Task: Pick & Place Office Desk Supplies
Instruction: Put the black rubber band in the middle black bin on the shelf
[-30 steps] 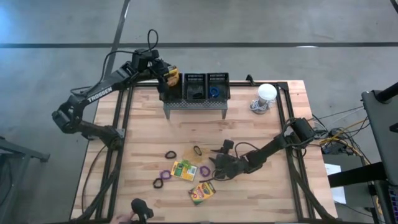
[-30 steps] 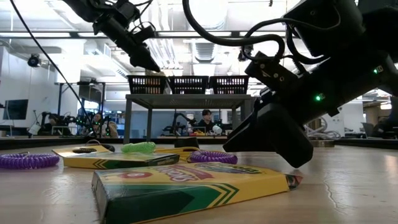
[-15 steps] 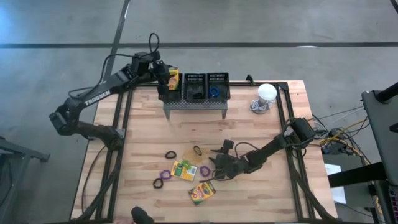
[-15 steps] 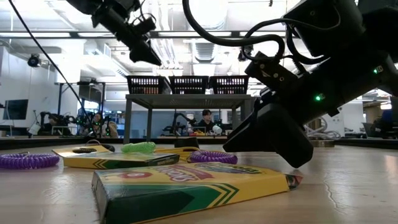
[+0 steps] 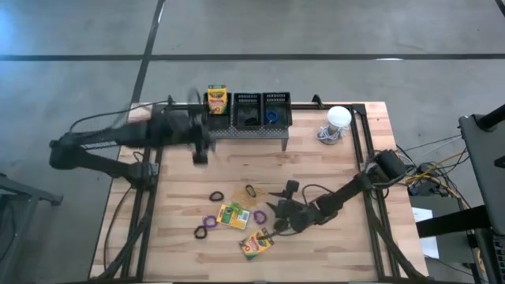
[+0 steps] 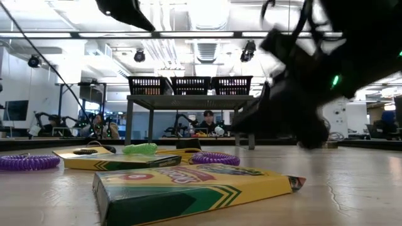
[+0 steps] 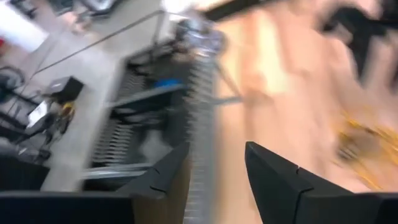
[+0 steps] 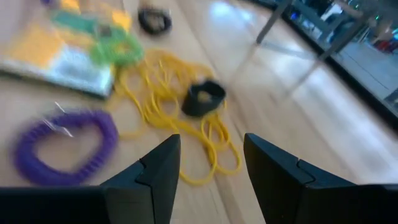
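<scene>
Yellow crayon box (image 5: 217, 100) sits in the left bin (image 5: 218, 111). Left pincer (image 5: 199, 150) spread, empty; right pincer (image 8: 205, 165) spread near yellow loops (image 8: 59, 147) on tabletop (image 5: 331, 173).

A crayon box (image 5: 217, 100) stands upright in the leftmost of three mesh bins (image 5: 247, 110).

You saw a yellow-and-green crayon box (image 5: 217, 100), black mesh bins (image 5: 248, 109), a purple loop (image 8: 61, 147) and yellow loops (image 8: 180, 112).
</scene>
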`<act>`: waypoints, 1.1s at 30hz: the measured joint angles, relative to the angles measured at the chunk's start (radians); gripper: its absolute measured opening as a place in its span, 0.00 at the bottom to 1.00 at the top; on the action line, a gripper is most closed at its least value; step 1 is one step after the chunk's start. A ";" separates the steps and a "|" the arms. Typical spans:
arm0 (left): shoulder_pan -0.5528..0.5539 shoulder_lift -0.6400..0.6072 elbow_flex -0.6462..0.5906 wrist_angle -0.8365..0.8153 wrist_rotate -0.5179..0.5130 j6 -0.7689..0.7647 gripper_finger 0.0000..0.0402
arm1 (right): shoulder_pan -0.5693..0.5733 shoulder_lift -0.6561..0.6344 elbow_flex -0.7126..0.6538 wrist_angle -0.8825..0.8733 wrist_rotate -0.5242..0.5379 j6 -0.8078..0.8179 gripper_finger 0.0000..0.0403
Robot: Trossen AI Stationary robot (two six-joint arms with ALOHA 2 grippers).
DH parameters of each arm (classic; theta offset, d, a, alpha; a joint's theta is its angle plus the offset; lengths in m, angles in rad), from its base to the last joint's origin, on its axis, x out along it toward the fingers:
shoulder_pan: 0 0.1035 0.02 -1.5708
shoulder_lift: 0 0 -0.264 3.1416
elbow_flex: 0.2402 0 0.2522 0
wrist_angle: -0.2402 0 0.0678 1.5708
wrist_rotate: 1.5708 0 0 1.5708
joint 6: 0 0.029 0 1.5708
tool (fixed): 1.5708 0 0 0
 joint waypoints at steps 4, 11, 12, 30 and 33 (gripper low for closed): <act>-0.293 0.022 -0.141 0.081 -0.237 -0.052 0.35 | 0.014 -0.047 0.000 -0.001 -0.003 0.031 0.43; -0.640 0.073 -0.410 0.353 -0.373 -0.475 0.34 | -0.014 -0.031 -0.001 0.002 -0.040 0.223 0.43; -0.674 0.079 -0.454 0.409 -0.374 -0.530 0.34 | -0.025 -0.025 -0.001 0.006 -0.048 0.240 0.43; -0.758 0.155 -0.791 1.097 -0.435 -0.637 0.34 | -0.227 0.038 0.189 -0.215 -0.378 0.302 0.63; -0.758 0.156 -0.784 1.100 -0.434 -0.637 0.34 | -0.226 0.110 0.247 -0.233 -0.385 0.270 0.62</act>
